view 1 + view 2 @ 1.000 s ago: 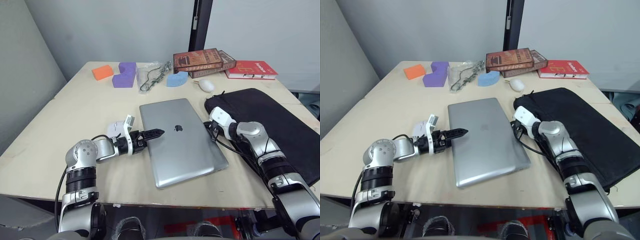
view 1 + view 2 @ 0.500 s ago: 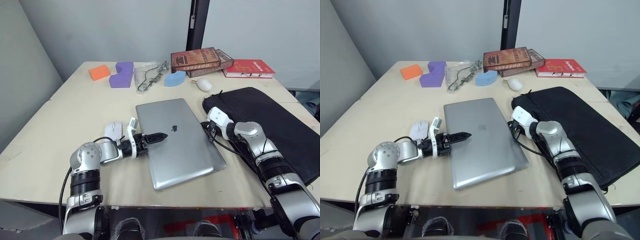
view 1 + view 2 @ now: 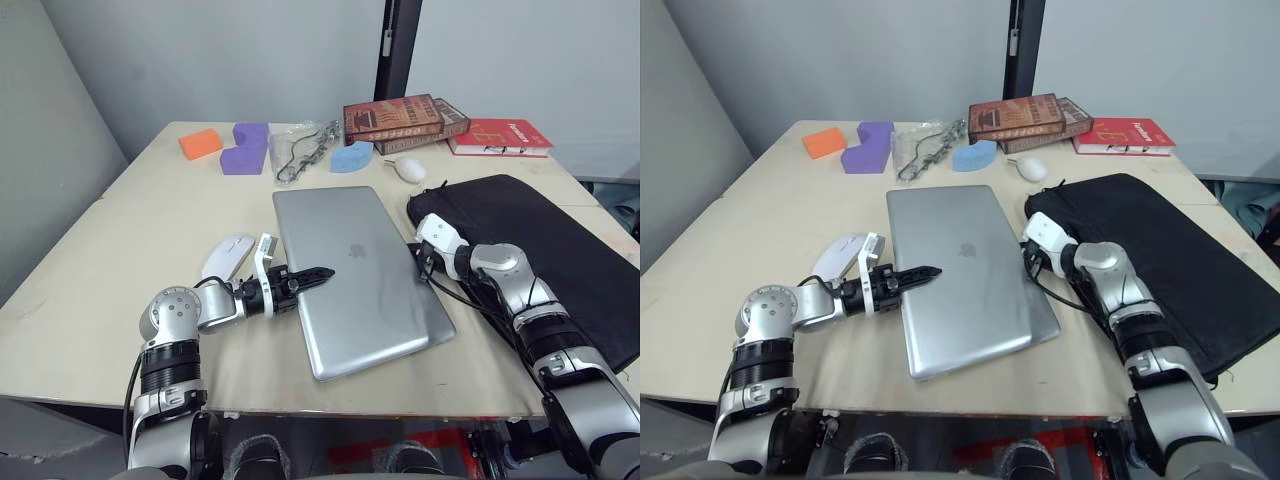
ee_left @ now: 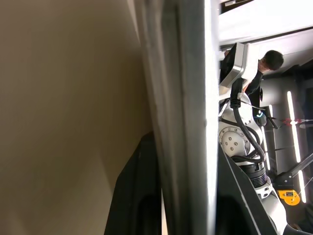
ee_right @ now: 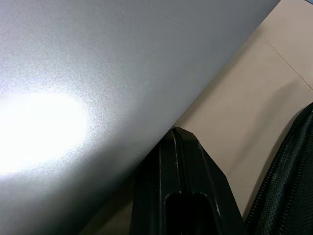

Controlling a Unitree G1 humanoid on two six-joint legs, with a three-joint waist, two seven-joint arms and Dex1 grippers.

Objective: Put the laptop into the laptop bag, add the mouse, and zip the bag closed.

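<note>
The laptop (image 3: 358,275) sits tilted on the surface (image 3: 150,220), its left edge raised and pinched in the left gripper (image 3: 318,272), whose fingers close above and below the edge in the left wrist view. The right gripper (image 3: 418,262) is at the laptop's right edge, beside the laptop bag (image 3: 560,250); one finger (image 5: 178,196) reaches under the slab there, and that gripper is closed. The mouse (image 3: 228,255) lies just left of the left gripper. Compared with a second ago, the laptop's left side has come up off the surface and the mouse is now uncovered beside the arm.
</note>
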